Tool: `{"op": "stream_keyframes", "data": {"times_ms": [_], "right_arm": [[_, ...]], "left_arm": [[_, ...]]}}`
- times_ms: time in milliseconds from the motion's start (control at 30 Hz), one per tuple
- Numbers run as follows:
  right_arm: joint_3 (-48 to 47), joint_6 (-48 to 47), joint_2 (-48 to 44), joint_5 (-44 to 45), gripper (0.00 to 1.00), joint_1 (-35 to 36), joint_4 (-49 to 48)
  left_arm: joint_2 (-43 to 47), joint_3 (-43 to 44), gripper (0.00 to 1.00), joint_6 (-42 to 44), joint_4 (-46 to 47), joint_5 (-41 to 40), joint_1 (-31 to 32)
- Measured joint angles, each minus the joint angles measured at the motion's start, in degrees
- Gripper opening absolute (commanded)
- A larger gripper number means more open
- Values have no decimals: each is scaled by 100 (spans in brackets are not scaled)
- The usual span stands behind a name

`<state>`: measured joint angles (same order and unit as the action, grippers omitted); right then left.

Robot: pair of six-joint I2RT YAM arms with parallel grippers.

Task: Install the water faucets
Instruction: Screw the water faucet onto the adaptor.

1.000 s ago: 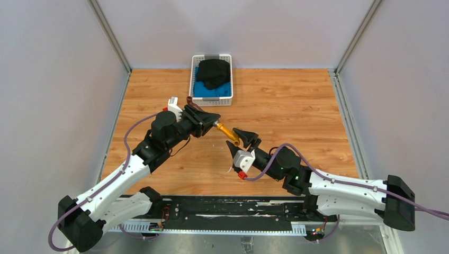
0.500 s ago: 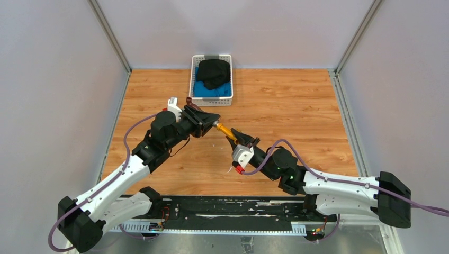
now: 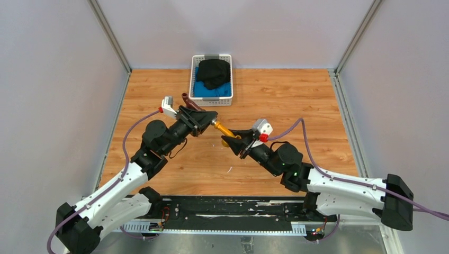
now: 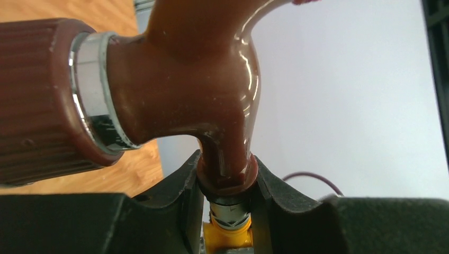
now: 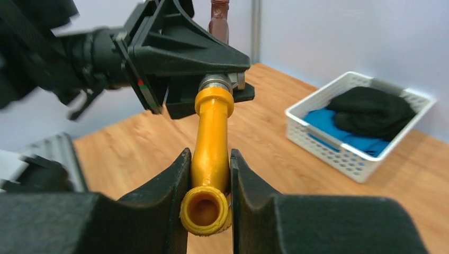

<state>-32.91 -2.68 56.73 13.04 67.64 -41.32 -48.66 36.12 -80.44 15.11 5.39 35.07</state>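
The dark reddish-brown faucet (image 4: 212,79), with its ribbed round knob (image 4: 37,100), is held above the table by my left gripper (image 4: 226,180), which is shut on its collar. Below the collar a silvery threaded end (image 4: 229,210) meets the brass-yellow faucet (image 4: 227,238). In the top view the yellow faucet (image 3: 225,129) spans from my left gripper (image 3: 204,119) to my right gripper (image 3: 235,138). My right gripper (image 5: 209,174) is shut on the yellow spout (image 5: 212,137) near its open threaded mouth. The brown faucet (image 5: 218,18) shows above the left gripper's fingers (image 5: 185,58).
A white basket (image 3: 194,79) with blue and black cloth stands at the back of the wooden table, just behind the left gripper. Grey walls enclose the table on three sides. A black rail runs along the near edge between the arm bases.
My right gripper has closed on the yellow faucet and its wrist has rolled over, camera now on top. The left wrist has turned a little, still holding the brown faucet.
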Motion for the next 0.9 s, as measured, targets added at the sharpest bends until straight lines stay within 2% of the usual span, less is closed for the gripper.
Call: {"op": "stream_keyframes", "data": {"times_ms": [100, 333, 567, 700, 900], "right_arm": [[-107, 933, -129, -297, 0, -216, 173], [-485, 3504, -197, -1912, 0, -1252, 734], [-549, 6135, 229, -3008, 0, -1899, 846], [-542, 7650, 673, -3429, 0, -2131, 433], [-216, 9726, 1303, -3661, 0, -2214, -907]], "left_arm": [[140, -184, 0, 138, 542, 20, 13], [398, -402, 0, 610, 1290, 20, 44], [522, -1178, 0, 874, 2409, -168, 66], [494, -1331, 0, 1088, 2734, -293, 24], [623, -1484, 0, 1480, 2983, -546, -2]]}}
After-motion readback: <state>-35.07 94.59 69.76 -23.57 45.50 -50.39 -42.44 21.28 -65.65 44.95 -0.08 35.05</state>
